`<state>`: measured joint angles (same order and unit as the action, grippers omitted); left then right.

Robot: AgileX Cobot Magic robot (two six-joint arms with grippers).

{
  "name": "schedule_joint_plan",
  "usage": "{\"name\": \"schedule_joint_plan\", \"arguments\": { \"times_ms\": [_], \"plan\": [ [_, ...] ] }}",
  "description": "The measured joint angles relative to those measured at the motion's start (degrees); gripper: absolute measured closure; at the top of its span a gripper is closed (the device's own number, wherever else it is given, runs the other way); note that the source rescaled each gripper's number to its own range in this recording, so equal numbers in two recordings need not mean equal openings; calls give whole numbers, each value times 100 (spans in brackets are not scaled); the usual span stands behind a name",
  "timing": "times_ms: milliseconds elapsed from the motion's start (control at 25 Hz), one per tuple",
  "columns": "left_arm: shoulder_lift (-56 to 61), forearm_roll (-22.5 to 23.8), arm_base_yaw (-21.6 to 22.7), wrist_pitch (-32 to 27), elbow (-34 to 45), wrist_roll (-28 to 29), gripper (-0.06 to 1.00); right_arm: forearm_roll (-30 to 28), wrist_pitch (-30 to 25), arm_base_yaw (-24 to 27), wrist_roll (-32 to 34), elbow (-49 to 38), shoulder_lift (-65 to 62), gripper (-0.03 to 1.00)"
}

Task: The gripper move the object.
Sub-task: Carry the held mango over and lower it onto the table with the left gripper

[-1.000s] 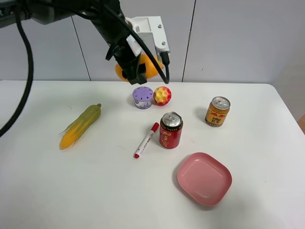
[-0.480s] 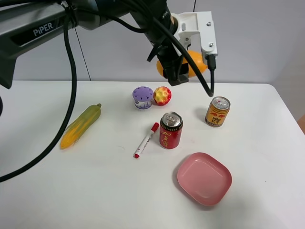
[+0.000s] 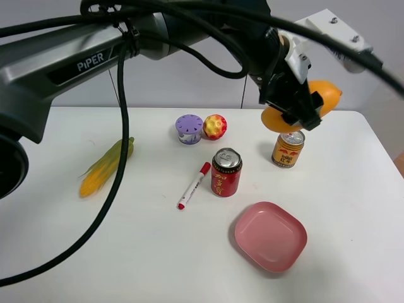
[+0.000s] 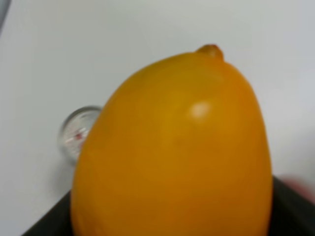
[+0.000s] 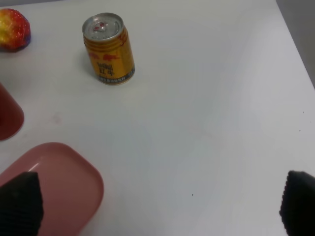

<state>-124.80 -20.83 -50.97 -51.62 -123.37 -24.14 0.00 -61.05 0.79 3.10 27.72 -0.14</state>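
My left gripper [image 3: 295, 105], a black claw on the dark "PiPER" arm, reaches across to the right and is shut on the orange-yellow mango [image 3: 326, 96]. It holds the mango in the air, above the gold drink can [image 3: 288, 148]. In the left wrist view the mango [image 4: 172, 147] fills the frame, with the gold can's top [image 4: 78, 132] showing to the left of it. My right gripper [image 5: 160, 206] is open and empty over the table's right side, its fingertips [image 5: 19, 201] wide apart; it does not show in the exterior view.
On the white table stand a red can [image 3: 226, 172], a purple cup [image 3: 189, 129], a bumpy red-yellow ball [image 3: 215, 127], a red marker [image 3: 193, 185], a corn cob [image 3: 106, 166] at the left, and a pink plate [image 3: 270, 236] at the front right.
My left gripper has carried the mango to the right, from above the purple cup to above the gold can. Nothing on the table has moved.
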Motion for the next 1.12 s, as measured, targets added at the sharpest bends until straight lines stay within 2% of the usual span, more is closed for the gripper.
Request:
{"name": "schedule_joint_plan", "arguments": {
  "times_ms": [120, 280, 400, 520, 640, 760, 880, 1000, 1120],
  "plan": [
    [-123, -57, 0, 195, -5, 1874, 92, 0, 0, 0, 0, 0, 0, -3],
    [-393, -57, -32, 474, -5, 3676, 92, 0, 0, 0, 0, 0, 0, -3],
    [-574, -46, -156, 842, -5, 4354, 92, 0, 0, 0, 0, 0, 0, -3],
    [-801, -20, -330, 1179, -5, 4529, 92, 0, 0, 0, 0, 0, 0, -3],
    [-1043, 6, -493, 1259, -5, 4538, 92, 0, 0, 0, 0, 0, 0, -3],
    [-1264, 185, -649, 1240, -5, 4133, 92, 0, 0, 0, 0, 0, 0, -3],
    [-1404, 572, -735, 1142, -5, 3162, 92, 0, 0, 0, 0, 0, 0, -3],
    [-1450, 940, -751, 1120, -5, 1902, 92, 31, 0, 0, 0, 0, 0, -3],
    [-1470, 1147, -745, 1300, -5, 771, 92, 31, 0, 0, 0, 0, 0, -3]
  ]
}}
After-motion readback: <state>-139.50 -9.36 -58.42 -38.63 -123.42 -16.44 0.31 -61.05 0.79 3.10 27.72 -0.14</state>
